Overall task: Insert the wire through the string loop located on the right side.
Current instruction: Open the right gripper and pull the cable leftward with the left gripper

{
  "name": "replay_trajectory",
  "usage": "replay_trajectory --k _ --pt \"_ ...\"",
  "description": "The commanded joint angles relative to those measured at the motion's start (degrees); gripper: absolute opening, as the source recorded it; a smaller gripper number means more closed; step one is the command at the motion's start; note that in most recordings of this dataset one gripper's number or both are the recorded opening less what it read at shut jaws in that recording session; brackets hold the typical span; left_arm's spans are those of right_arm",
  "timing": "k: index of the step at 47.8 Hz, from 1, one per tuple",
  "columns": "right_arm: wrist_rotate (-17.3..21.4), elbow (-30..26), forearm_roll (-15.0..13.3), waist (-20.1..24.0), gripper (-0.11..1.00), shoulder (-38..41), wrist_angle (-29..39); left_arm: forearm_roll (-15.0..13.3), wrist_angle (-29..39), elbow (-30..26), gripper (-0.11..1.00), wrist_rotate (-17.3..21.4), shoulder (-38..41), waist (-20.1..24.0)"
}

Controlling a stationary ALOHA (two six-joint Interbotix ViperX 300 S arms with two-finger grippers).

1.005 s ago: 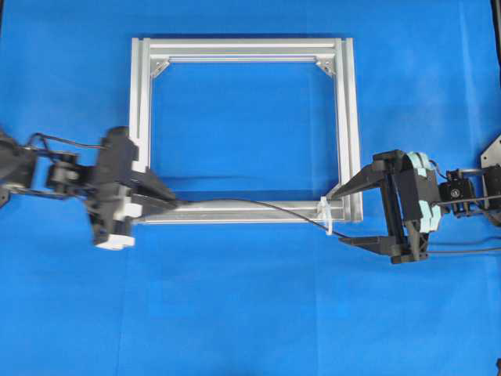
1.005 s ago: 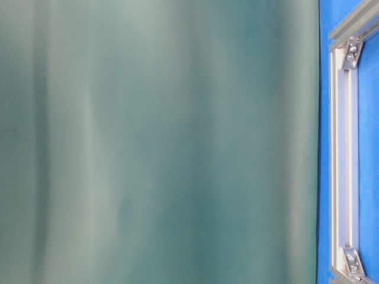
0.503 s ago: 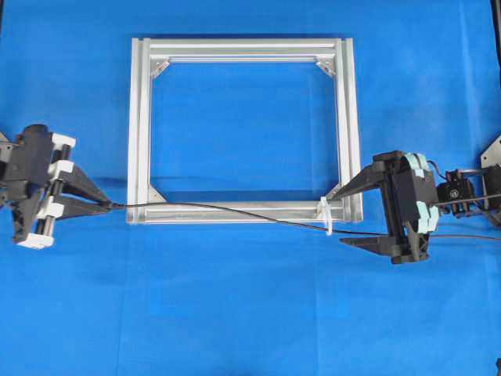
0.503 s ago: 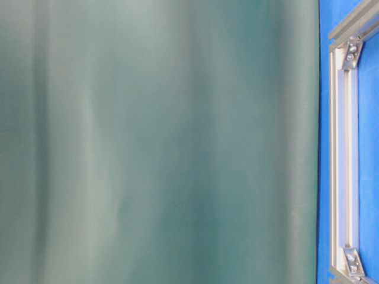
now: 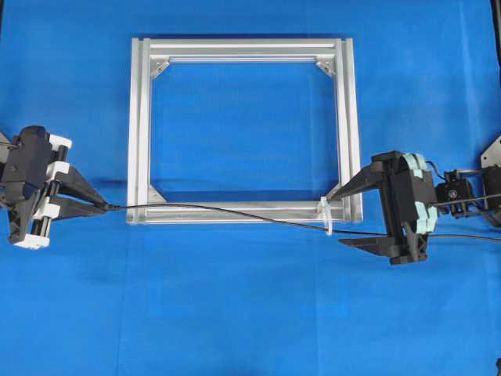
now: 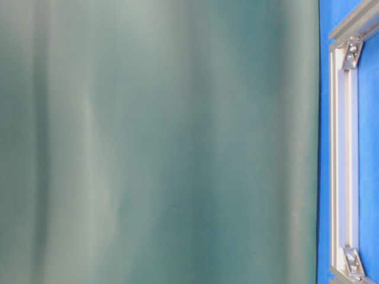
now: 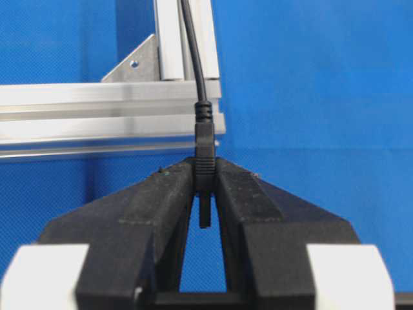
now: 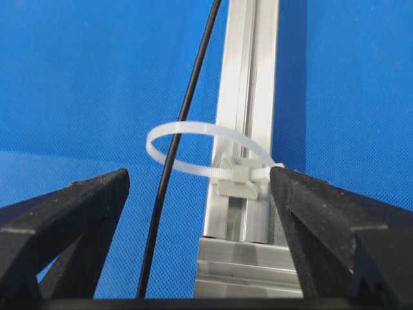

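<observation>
Black and thin, the wire point(image 5: 235, 212) already runs through the string loop point(image 8: 205, 154) at the aluminium frame's point(image 5: 243, 48) right corner, its plug clenched in the left end effector point(image 7: 204, 194). It looks light and limp, so the stiff plug seems the best hold. The right end effector point(image 8: 200, 245) stands released, straddling the whitish loop.

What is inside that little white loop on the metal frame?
The black wire runs through the white string loop, which is fastened to the silver frame. Nothing else sits inside it, only blue cloth and part of the frame behind. The part of the loop behind the frame bar is hidden.
</observation>
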Motion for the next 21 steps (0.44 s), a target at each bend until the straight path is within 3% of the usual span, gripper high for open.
replay_trajectory --k 1,13,15,21 --pt "0.0 -0.9 -0.1 0.0 0.96 -0.8 -0.1 0.1 -0.2 -0.9 0.11 -0.1 0.0 -0.3" --pt "0.0 -0.9 0.0 -0.1 0.96 -1.4 0.3 0.1 0.7 -1.0 0.79 -0.1 -0.5 -0.3" --pt "0.0 -0.9 -0.1 -0.1 0.96 -1.8 0.6 0.1 1.0 -1.0 0.83 -0.1 -0.8 -0.3" --pt "0.0 -0.9 0.0 -0.5 0.96 -3.7 1.8 0.1 1.7 -1.2 0.75 -0.3 -1.8 -0.2"
